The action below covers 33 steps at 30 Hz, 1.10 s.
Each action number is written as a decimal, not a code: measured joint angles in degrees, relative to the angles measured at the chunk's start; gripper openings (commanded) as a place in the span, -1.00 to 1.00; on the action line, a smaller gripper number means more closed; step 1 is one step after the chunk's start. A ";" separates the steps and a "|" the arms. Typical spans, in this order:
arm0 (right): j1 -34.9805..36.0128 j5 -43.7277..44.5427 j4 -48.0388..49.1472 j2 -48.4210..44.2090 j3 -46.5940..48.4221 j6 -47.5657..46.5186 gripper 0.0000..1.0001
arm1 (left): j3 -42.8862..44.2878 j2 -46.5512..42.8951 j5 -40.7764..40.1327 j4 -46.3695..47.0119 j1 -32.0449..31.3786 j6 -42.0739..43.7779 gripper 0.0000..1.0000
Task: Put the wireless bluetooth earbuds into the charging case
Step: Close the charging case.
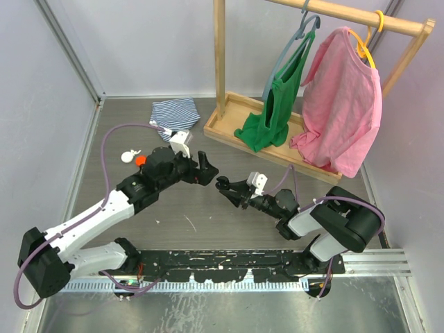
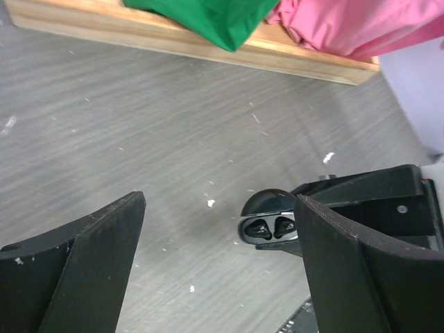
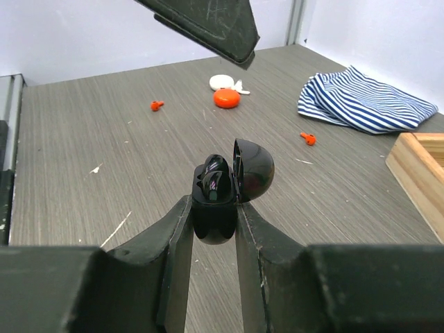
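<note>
The right gripper (image 3: 215,202) clamped the black charging case (image 3: 214,227), its lid open and both black earbuds (image 3: 214,177) seated inside. The left gripper (image 2: 220,201), jaws wide and empty, hung just left of it.

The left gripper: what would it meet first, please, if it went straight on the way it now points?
Probably the open charging case held in the right gripper, which sits just right of centre between the open fingers of the left gripper. Depth is unclear; it might reach the table beside it instead.
</note>
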 measured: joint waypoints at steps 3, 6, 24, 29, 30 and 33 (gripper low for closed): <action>0.00 -1.44 0.02 -0.11 0.13 0.76 -0.98 | -0.68 0.13 6.97 0.17 3.15 -4.90 0.90; 0.00 -2.05 0.09 -0.74 0.13 1.62 -0.98 | -0.90 1.09 12.76 1.25 5.18 -8.85 0.89; 0.00 -5.73 0.57 -1.79 1.20 6.25 -0.98 | -3.63 8.50 31.76 13.92 6.25 -20.20 0.47; -0.02 -5.97 0.68 -1.84 1.20 7.04 -0.98 | -4.83 8.79 34.10 17.64 6.25 -21.62 0.33; -0.09 -6.03 0.76 -1.84 1.20 7.26 -0.98 | -5.09 8.76 34.23 18.21 6.27 -21.66 0.32; -0.17 -6.32 0.79 -1.84 1.33 7.78 -0.98 | -5.99 8.15 34.58 19.41 6.49 -21.77 0.32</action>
